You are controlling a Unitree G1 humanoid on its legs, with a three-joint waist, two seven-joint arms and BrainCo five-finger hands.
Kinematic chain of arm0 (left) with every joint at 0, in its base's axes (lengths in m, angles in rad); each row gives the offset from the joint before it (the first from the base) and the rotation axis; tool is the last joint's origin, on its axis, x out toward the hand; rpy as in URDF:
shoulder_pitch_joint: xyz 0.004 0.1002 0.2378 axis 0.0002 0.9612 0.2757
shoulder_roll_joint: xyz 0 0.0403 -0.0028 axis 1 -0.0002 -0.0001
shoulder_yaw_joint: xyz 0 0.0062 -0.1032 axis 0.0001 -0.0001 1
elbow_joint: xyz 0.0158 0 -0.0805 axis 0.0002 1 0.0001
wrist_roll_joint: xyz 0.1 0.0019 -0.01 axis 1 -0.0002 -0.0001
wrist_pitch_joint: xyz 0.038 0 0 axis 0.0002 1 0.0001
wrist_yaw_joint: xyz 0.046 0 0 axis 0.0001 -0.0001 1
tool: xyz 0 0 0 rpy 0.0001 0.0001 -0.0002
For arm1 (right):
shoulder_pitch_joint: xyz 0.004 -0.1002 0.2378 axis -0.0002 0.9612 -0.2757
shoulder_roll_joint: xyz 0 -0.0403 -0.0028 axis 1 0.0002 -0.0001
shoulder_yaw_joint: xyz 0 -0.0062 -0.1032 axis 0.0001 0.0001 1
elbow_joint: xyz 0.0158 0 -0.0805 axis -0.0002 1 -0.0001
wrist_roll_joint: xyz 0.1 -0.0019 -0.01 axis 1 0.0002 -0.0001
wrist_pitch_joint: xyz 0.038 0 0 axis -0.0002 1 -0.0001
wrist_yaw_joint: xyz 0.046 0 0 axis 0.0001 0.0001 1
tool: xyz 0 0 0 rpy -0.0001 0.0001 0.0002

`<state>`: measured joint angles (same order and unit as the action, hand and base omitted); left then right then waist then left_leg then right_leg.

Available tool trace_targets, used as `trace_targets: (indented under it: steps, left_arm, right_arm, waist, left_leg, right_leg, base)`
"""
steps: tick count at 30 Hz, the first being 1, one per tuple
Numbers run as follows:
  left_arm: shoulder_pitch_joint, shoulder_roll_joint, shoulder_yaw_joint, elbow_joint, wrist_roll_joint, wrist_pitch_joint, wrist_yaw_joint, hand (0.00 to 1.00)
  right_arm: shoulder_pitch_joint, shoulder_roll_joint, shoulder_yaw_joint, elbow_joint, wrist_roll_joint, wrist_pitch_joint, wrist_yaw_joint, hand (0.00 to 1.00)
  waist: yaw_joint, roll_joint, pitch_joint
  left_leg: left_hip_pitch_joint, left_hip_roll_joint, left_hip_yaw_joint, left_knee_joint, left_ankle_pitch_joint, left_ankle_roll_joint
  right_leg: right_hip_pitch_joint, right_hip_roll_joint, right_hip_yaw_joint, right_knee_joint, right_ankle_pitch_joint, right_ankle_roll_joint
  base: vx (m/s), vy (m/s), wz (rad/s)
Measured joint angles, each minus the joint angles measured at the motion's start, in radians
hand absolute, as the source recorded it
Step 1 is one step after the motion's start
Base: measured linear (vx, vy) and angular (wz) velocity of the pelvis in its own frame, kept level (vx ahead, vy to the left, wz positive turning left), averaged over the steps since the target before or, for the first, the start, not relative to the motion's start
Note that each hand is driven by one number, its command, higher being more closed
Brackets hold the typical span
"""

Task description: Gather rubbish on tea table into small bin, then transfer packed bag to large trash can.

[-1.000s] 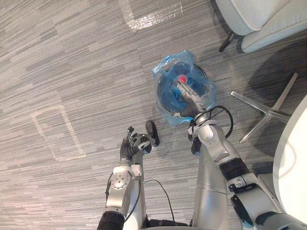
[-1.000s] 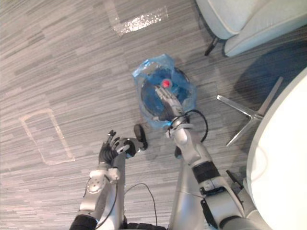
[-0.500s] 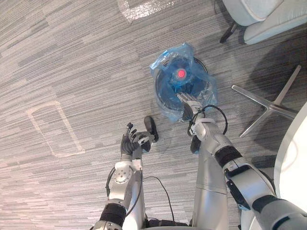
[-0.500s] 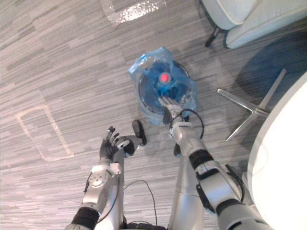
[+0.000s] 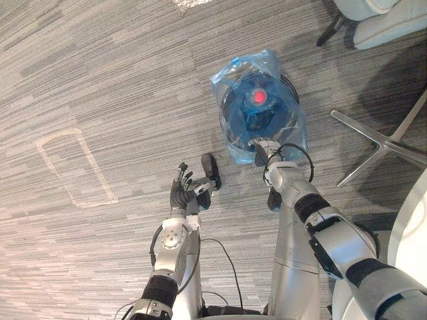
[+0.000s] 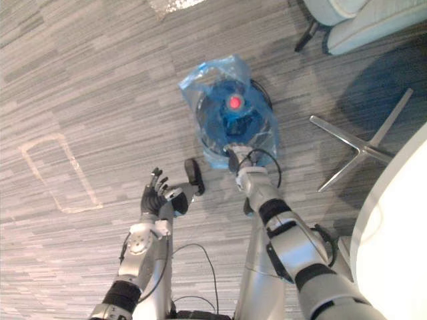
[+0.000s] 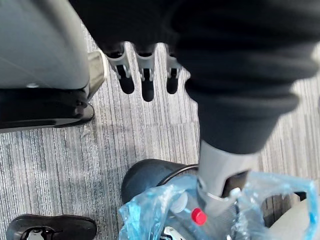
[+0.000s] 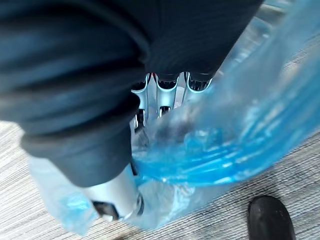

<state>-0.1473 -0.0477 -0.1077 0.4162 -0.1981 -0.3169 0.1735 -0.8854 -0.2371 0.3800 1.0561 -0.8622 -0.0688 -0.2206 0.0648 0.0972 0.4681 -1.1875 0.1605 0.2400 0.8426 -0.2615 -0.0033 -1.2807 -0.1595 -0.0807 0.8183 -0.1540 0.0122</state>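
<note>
A small black bin lined with a blue plastic bag stands on the carpet. Rubbish lies inside, including a bottle with a red cap. My right hand is at the bin's near rim. In the right wrist view its fingers are curled into the blue bag film, with the thumb under it. My left hand hovers to the left of the bin and nearer to me, open with spread fingers and holding nothing. Its straight fingers point towards the bin.
A chair's metal star base lies right of the bin. A pale armchair stands at the far right. A white round table edges in at the right. A tape outline marks the carpet to the left.
My right hand has drawn back from deep inside the bin to its near rim and curled its fingers on the bag. The camera has shifted. The left hand has stayed put.
</note>
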Motion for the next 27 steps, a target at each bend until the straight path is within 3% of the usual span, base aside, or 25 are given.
trace_targets:
  steps: [8, 15, 18, 21, 24, 27]
  left_arm:
    - [-0.010, -0.001, 0.001, 0.010, 0.000, 0.000, -0.001, 0.00]
    - [-0.021, -0.002, 0.004, 0.038, 0.001, 0.013, 0.000, 0.00]
    - [-0.017, -0.001, 0.000, 0.070, 0.001, 0.042, -0.001, 0.00]
    - [0.022, 0.014, -0.014, 0.068, 0.002, 0.050, -0.002, 0.00]
    - [0.064, 0.019, -0.036, 0.067, 0.003, 0.062, -0.004, 0.00]
    - [0.101, 0.019, -0.042, 0.069, 0.009, 0.076, -0.015, 0.00]
  right_arm:
    - [0.002, 0.001, 0.020, 0.016, 0.023, -0.002, -0.022, 1.00]
    - [0.039, 0.012, 0.022, -0.128, 0.067, -0.005, -0.022, 1.00]
    - [0.117, 0.037, 0.022, -0.274, 0.109, -0.007, -0.014, 1.00]
    - [0.240, 0.091, 0.027, -0.418, 0.162, -0.016, 0.021, 1.00]
    - [0.344, 0.109, 0.027, -0.522, 0.191, -0.022, 0.047, 1.00]
    - [0.444, 0.121, 0.029, -0.620, 0.255, -0.034, 0.067, 1.00]
  waist:
    - [0.000, 0.000, 0.000]
    - [-0.003, -0.014, -0.020]
    - [-0.003, -0.021, -0.024]
    - [-0.005, -0.057, -0.052]
    - [-0.007, -0.074, -0.071]
    - [-0.009, -0.080, -0.078]
  left_leg:
    - [0.000, 0.002, -0.002, 0.009, 0.001, 0.000]
    - [0.015, 0.015, -0.022, 0.035, 0.001, 0.000]
    - [0.084, 0.025, -0.027, 0.024, 0.000, 0.001]
    - [0.190, 0.027, -0.017, -0.031, 0.004, -0.002]
    - [0.283, 0.024, -0.011, -0.083, 0.017, -0.008]
    - [0.398, 0.021, -0.009, -0.134, 0.021, -0.013]
  right_leg:
    - [0.002, 0.001, -0.002, 0.001, 0.003, -0.006]
    - [0.042, 0.008, -0.023, -0.007, 0.014, -0.015]
    - [0.123, 0.024, -0.029, -0.043, 0.029, -0.015]
    - [0.230, 0.036, -0.030, -0.108, 0.041, -0.011]
    - [0.324, 0.038, -0.038, -0.164, 0.052, -0.009]
    - [0.445, 0.042, -0.050, -0.221, 0.058, -0.010]
  base:
    - [-0.02, 0.008, -0.01]
    - [-0.06, 0.013, -0.04]
    - [-0.07, 0.008, -0.17]
    - [-0.08, 0.004, -0.13]
    - [-0.03, -0.008, -0.03]
    - [0.01, 0.001, -0.01]
